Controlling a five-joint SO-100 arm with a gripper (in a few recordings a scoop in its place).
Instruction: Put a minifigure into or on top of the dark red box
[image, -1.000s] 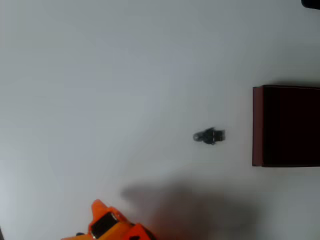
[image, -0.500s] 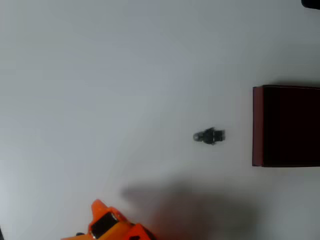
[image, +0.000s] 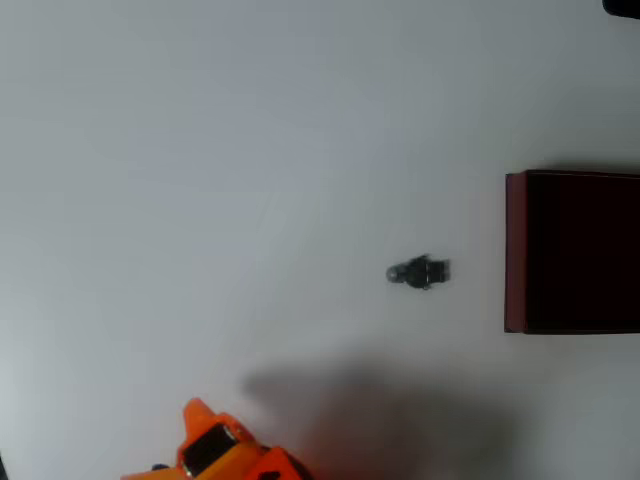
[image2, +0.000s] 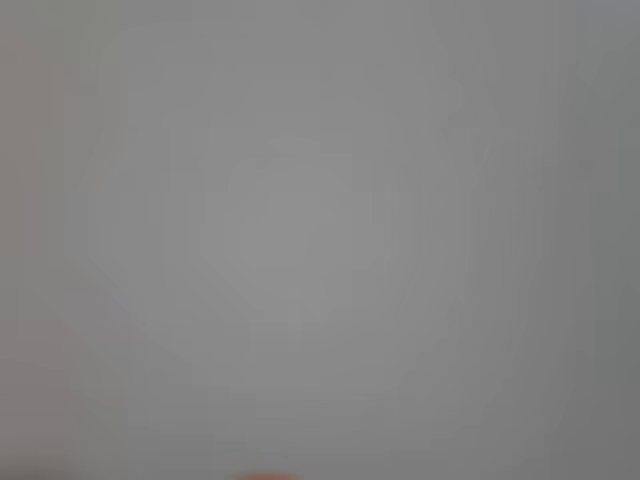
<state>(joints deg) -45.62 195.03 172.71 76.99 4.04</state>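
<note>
The minifigure (image: 419, 272), tiny and dark grey-black, lies on its side on the white table, a short way left of the dark red box (image: 515, 250). The box sits at the right edge of the overhead view, cut off by the frame, its interior almost black. An orange part of my arm with the gripper (image: 205, 435) pokes in at the bottom left, far from both the figure and the box. Its fingers are not clear enough to tell open from shut. The wrist view is a blurred grey surface with a sliver of orange (image2: 266, 476) at the bottom edge.
The white table (image: 200, 180) stretches bare across the left and top of the overhead view. A soft shadow (image: 380, 415) lies on the table below the minifigure. A dark object (image: 622, 6) clips the top right corner.
</note>
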